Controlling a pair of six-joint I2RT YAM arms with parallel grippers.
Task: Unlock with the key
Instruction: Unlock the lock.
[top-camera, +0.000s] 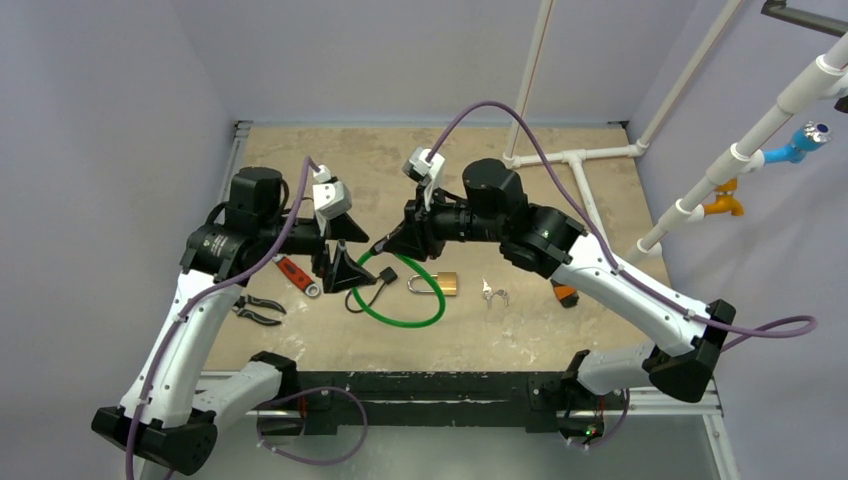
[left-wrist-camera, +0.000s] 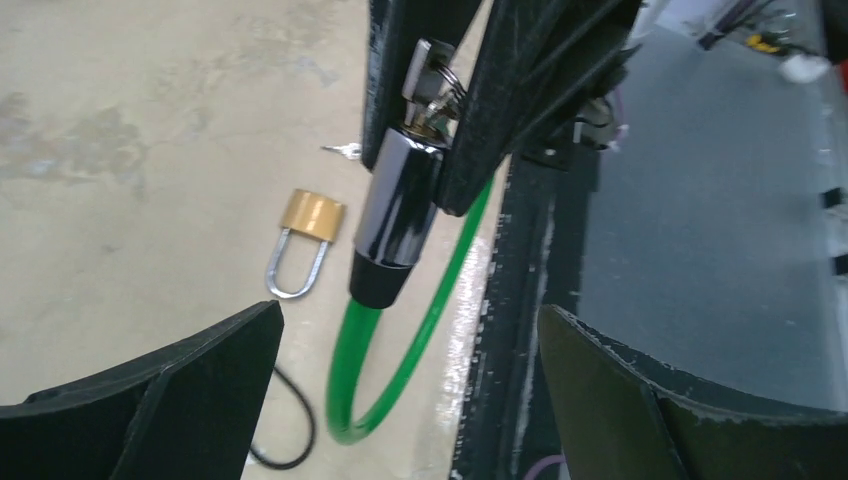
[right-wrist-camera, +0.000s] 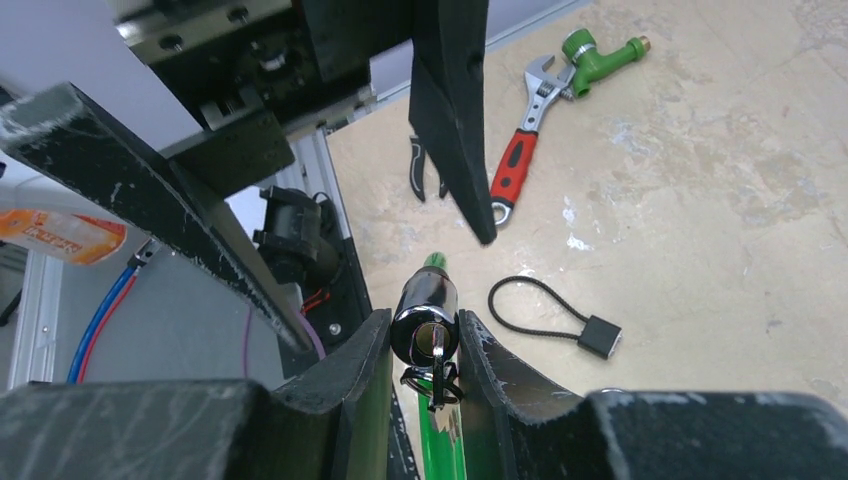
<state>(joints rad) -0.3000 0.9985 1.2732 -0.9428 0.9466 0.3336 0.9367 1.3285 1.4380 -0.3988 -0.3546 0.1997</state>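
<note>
The green cable lock (top-camera: 400, 310) has a glossy black cylinder body (right-wrist-camera: 425, 315) lifted off the table, and my right gripper (right-wrist-camera: 425, 332) is shut on that body. A key (right-wrist-camera: 437, 365) on a small ring sits in the cylinder's end face. In the left wrist view the cylinder (left-wrist-camera: 400, 205) hangs between the right fingers (left-wrist-camera: 510, 100), with the key (left-wrist-camera: 430, 85) at its top and the green cable (left-wrist-camera: 350, 370) looping down in the air. My left gripper (left-wrist-camera: 410, 390) is open, just short of the cylinder, holding nothing.
On the table lie a brass padlock (top-camera: 440, 284), loose keys (top-camera: 493, 294), a small black cable lock (right-wrist-camera: 590, 335), a red-handled wrench (right-wrist-camera: 520, 150), black pliers (top-camera: 258, 310) and a green hose nozzle (right-wrist-camera: 590, 50). White pipes (top-camera: 575, 155) stand at the back right.
</note>
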